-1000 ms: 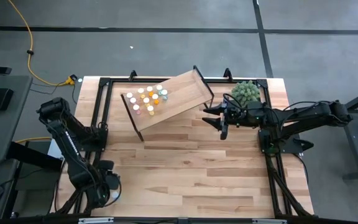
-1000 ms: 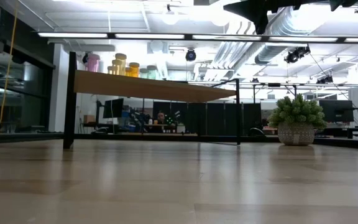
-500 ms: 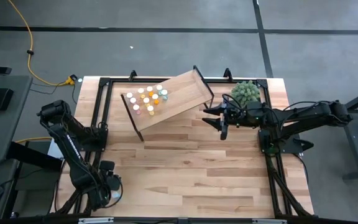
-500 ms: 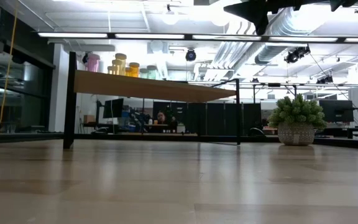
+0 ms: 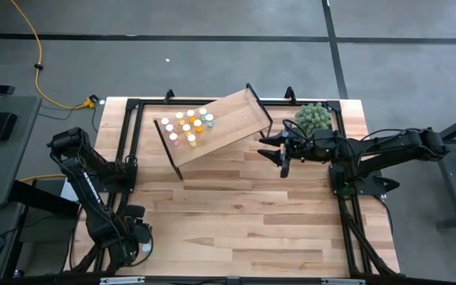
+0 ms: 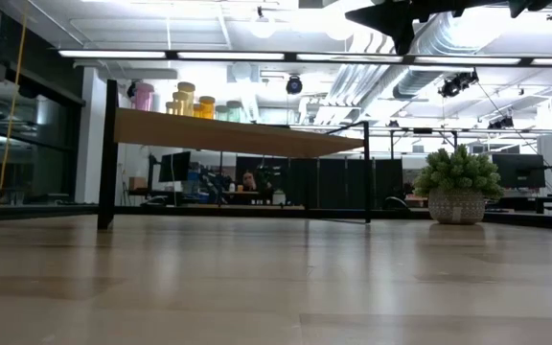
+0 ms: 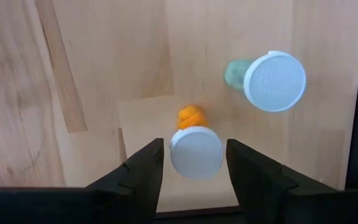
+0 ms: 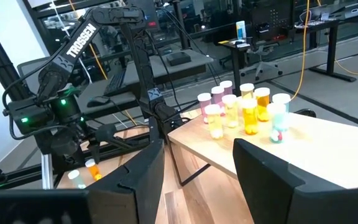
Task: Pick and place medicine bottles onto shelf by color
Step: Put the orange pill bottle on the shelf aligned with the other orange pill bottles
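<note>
Several medicine bottles [image 5: 187, 127] with white caps stand at the left end of the light-wood shelf [image 5: 228, 119]; they also show in the right wrist view [image 8: 241, 112]. An orange bottle [image 7: 191, 118] and a teal bottle [image 7: 266, 81] stand upright on the tabletop near its near left corner. My left gripper [image 5: 138, 244] points down, open, with one finger on each side of the orange bottle's white cap [image 7: 196, 155], a thin gap showing on both sides. My right gripper [image 5: 278, 152] hangs open and empty just right of the shelf, facing it [image 8: 197, 168].
A fuzzy green plant in a pot [image 5: 313, 117] stands at the far right, behind my right arm. Black frame rails [image 5: 125, 134] run along the table's left, right and far edges. Bare tabletop [image 5: 244, 214] lies between the shelf and the near edge.
</note>
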Action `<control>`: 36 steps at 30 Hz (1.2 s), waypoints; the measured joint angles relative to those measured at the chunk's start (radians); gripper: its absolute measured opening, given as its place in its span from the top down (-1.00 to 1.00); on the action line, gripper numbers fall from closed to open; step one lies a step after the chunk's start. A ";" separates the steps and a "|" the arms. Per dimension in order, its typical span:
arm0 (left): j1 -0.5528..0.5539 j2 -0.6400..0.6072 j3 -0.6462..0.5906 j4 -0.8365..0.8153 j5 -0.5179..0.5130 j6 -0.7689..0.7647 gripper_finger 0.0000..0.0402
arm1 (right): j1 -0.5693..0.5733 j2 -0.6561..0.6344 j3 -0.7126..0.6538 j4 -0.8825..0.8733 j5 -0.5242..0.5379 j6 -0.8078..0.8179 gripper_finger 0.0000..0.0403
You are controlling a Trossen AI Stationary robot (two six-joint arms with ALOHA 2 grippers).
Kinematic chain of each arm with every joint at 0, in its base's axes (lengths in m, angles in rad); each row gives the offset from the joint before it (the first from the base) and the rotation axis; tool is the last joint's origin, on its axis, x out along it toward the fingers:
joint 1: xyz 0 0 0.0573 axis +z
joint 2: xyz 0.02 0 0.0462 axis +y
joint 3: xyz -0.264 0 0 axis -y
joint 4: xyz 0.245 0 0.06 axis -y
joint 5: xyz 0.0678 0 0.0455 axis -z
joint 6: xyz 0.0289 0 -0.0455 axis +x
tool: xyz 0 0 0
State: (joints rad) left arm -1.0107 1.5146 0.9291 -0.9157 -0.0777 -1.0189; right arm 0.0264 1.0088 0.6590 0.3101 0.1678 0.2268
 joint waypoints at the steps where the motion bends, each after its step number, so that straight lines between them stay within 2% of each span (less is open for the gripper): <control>1: 0.000 0.000 0.000 0.000 -0.002 0.000 0.20 | 0.000 0.000 0.000 0.000 0.000 0.000 0.09; 22: 0.000 0.000 0.000 0.000 -0.013 0.000 0.41 | 0.000 0.000 0.000 0.000 0.004 0.000 0.09; 25: 0.008 -0.013 0.000 0.000 0.010 -0.001 0.42 | 0.000 0.000 0.000 0.000 0.004 0.000 0.09; 29: 0.033 -0.078 0.024 -0.056 0.073 0.008 0.41 | 0.000 0.000 0.000 0.000 0.004 0.000 0.09; 32: 0.071 -0.171 0.070 -0.143 0.069 0.008 0.40 | 0.000 0.000 0.000 0.000 0.016 0.000 0.09; 36: 0.178 -0.304 0.181 -0.268 0.061 0.037 0.39 | 0.000 0.000 0.000 0.001 0.026 0.000 0.09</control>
State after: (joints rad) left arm -0.8323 1.2105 1.1102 -1.1840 -0.0170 -0.9814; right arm 0.0262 1.0089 0.6594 0.3107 0.1939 0.2272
